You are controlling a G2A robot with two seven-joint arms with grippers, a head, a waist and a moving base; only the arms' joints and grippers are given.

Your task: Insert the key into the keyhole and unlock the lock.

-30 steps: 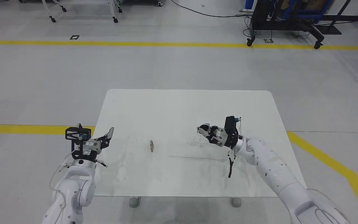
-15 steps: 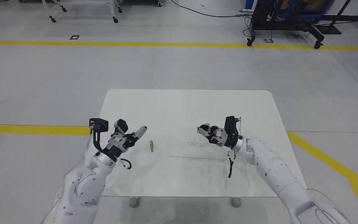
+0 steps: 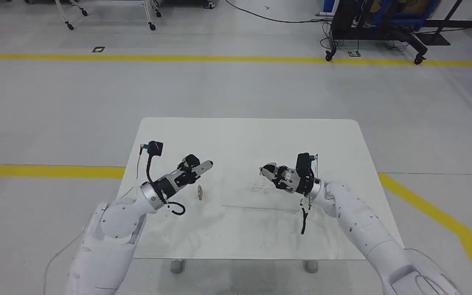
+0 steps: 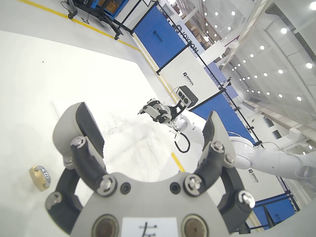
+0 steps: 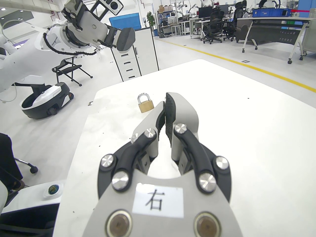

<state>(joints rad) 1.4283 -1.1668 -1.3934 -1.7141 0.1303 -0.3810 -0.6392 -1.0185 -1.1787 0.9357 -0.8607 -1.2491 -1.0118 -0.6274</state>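
Observation:
A small brass padlock (image 3: 200, 192) with a silver shackle stands on the white table (image 3: 251, 136), left of the middle. My left gripper (image 3: 200, 164) hovers open just behind and above it, and the padlock (image 4: 40, 178) sits low beside one finger. My right gripper (image 3: 266, 170) stays shut over the table's middle, pointing at the padlock (image 5: 145, 104) a short way ahead. Its pads (image 5: 165, 104) press together, and a small key is held between them. The left gripper (image 5: 101, 20) hangs open in the air beyond the padlock.
The tabletop has faint scuff marks near the middle (image 3: 258, 186). A white drawer cabinet (image 5: 134, 57) and a folding chair (image 5: 70, 71) stand on the floor past the table's left edge.
My left arm has swung in from the table's left edge to above the padlock, gripper still open. The right arm and the padlock have not moved.

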